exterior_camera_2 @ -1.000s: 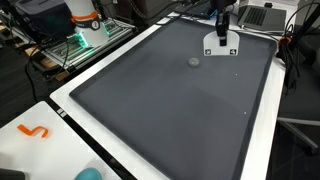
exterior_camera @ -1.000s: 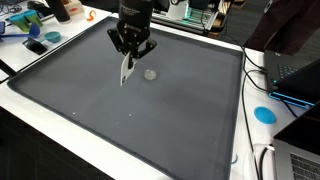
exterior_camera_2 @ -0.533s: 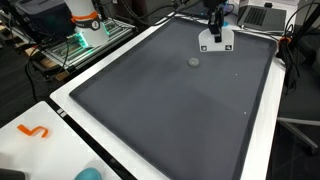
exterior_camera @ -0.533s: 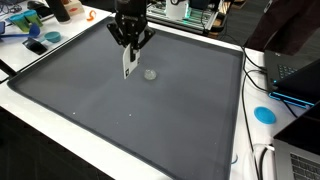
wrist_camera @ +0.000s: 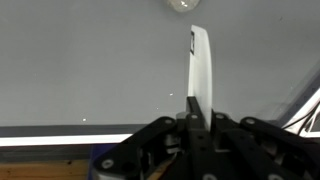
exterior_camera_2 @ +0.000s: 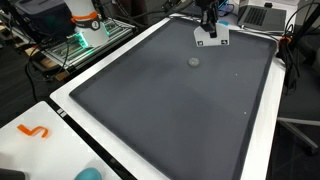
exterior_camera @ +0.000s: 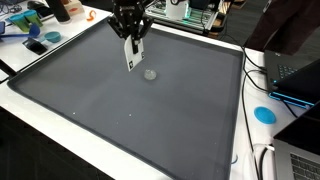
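Observation:
My gripper (exterior_camera: pixel 130 38) is shut on a flat white strip (exterior_camera: pixel 131 56) that hangs down from the fingers above the far part of a dark grey mat (exterior_camera: pixel 120 110). In an exterior view the gripper (exterior_camera_2: pixel 208 24) and the strip (exterior_camera_2: pixel 212 38) are near the mat's far edge (exterior_camera_2: pixel 150 110). In the wrist view the strip (wrist_camera: pixel 200 62) juts out from between the shut fingers (wrist_camera: pixel 193 112). A small round greyish disc (exterior_camera: pixel 150 73) lies on the mat close to the strip's lower end; it also shows in an exterior view (exterior_camera_2: pixel 194 62) and at the top edge of the wrist view (wrist_camera: pixel 183 4).
A white table rim (exterior_camera: pixel 60 115) frames the mat. A blue disc (exterior_camera: pixel 264 114) and a laptop (exterior_camera: pixel 295 75) sit beside one edge, with cables near. Clutter (exterior_camera: pixel 35 25) is at a far corner. An orange squiggle (exterior_camera_2: pixel 34 131) lies on a separate white table.
The gripper has risen and moved toward the mat's far edge, carrying the white strip with it. The round disc has not moved.

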Robot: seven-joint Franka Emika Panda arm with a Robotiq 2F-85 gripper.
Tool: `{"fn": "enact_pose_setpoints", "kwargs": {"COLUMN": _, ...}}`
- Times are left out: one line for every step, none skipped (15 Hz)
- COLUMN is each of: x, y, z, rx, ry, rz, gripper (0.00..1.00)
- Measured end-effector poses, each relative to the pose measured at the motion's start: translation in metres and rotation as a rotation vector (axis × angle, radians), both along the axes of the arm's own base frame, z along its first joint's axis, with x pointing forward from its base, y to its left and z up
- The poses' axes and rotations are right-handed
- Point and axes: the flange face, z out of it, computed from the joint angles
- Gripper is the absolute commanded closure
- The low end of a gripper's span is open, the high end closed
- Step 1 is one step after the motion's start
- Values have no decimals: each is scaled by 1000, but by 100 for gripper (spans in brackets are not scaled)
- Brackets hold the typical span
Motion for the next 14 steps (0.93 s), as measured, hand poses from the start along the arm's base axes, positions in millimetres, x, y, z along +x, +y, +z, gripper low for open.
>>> {"fn": "enact_pose_setpoints", "kwargs": {"x": -3, "y": -4, "z": 0, "rx": 19, "ry": -2, "rz": 2, "gripper": 99}}
{"fn": "enact_pose_setpoints", "kwargs": {"x": -6, "y": -7, "z": 1, "rx": 36, "ry": -6, "rz": 5, "gripper": 99}}
{"fn": "enact_pose_setpoints", "kwargs": {"x": -9, "y": -11, "z": 2, "rx": 51, "ry": -11, "rz": 7, "gripper": 99}}
{"fn": "enact_pose_setpoints", "kwargs": {"x": -12, "y": -15, "z": 2, "rx": 66, "ry": -16, "rz": 9, "gripper": 99}}
{"fn": "enact_pose_setpoints", "kwargs": {"x": -15, "y": -18, "z": 2, "rx": 81, "ry": -21, "rz": 11, "gripper": 99}}
{"fn": "enact_pose_setpoints", "kwargs": {"x": -19, "y": -22, "z": 2, "rx": 95, "ry": -27, "rz": 13, "gripper": 99}}
{"fn": "enact_pose_setpoints", "kwargs": {"x": -23, "y": -26, "z": 2, "rx": 112, "ry": -34, "rz": 15, "gripper": 99}}
{"fn": "enact_pose_setpoints", "kwargs": {"x": -27, "y": -29, "z": 2, "rx": 126, "ry": -39, "rz": 17, "gripper": 99}}
{"fn": "enact_pose_setpoints", "kwargs": {"x": -31, "y": -33, "z": 1, "rx": 141, "ry": -41, "rz": 20, "gripper": 99}}
{"fn": "enact_pose_setpoints", "kwargs": {"x": -35, "y": -36, "z": 0, "rx": 153, "ry": -43, "rz": 22, "gripper": 99}}
{"fn": "enact_pose_setpoints", "kwargs": {"x": -39, "y": -38, "z": -1, "rx": 165, "ry": -43, "rz": 25, "gripper": 99}}
{"fn": "enact_pose_setpoints", "kwargs": {"x": -42, "y": -40, "z": -1, "rx": 175, "ry": -40, "rz": 29, "gripper": 99}}
{"fn": "enact_pose_setpoints", "kwargs": {"x": -46, "y": -41, "z": -2, "rx": 185, "ry": -37, "rz": 35, "gripper": 99}}
{"fn": "enact_pose_setpoints", "kwargs": {"x": -50, "y": -42, "z": -3, "rx": 193, "ry": -32, "rz": 40, "gripper": 99}}
